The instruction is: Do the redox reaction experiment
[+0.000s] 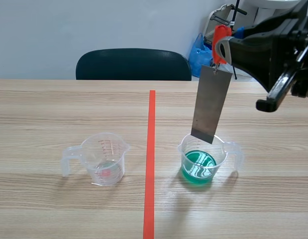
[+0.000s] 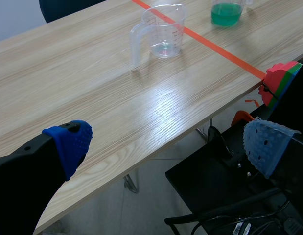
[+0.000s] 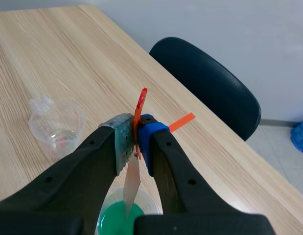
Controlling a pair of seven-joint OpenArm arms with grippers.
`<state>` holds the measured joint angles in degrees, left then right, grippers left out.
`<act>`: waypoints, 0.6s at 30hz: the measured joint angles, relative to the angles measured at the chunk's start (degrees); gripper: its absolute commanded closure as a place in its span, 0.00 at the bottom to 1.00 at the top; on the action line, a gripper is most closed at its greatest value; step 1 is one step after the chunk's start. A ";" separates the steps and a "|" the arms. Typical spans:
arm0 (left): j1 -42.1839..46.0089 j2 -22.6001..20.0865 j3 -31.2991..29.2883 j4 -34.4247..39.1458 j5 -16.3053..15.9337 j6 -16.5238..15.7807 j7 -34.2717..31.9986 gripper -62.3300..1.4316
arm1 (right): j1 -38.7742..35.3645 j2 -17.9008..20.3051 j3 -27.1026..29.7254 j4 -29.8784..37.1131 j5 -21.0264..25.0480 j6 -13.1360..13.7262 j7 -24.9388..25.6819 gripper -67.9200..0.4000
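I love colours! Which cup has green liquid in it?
The cup under the metal strip, right of the tape line; the other cup holds almost nothing.

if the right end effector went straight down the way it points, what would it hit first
The metal plate hanging from the right end effector leads, so its lower edge would probably enter the cup and meet the green liquid first, though it might catch the rim; depth is unclear.

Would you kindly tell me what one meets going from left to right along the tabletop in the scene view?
Near-empty clear measuring cup → orange-red tape line → cup of green liquid. The metal sheet hanging from the orange clip overlaps that cup, so I leave it out.
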<state>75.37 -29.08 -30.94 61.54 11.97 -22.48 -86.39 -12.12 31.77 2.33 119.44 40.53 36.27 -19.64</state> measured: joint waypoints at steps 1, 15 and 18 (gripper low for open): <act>0.00 0.00 0.00 -0.04 0.00 0.00 0.00 0.00 | 0.90 0.00 -0.63 0.00 0.00 -0.02 -0.02 0.99; 0.00 -0.02 0.00 -0.33 0.02 0.00 0.00 0.00 | 9.68 -5.79 -11.58 0.00 0.48 -2.45 -6.23 0.99; 0.00 -0.13 0.00 -0.33 0.02 0.00 0.00 0.00 | 11.47 -7.78 -13.44 0.00 0.48 -3.63 -8.13 0.99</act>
<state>75.37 -29.21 -30.94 61.21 11.99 -22.48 -86.39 -0.64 23.99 -11.11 119.44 41.01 32.64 -27.77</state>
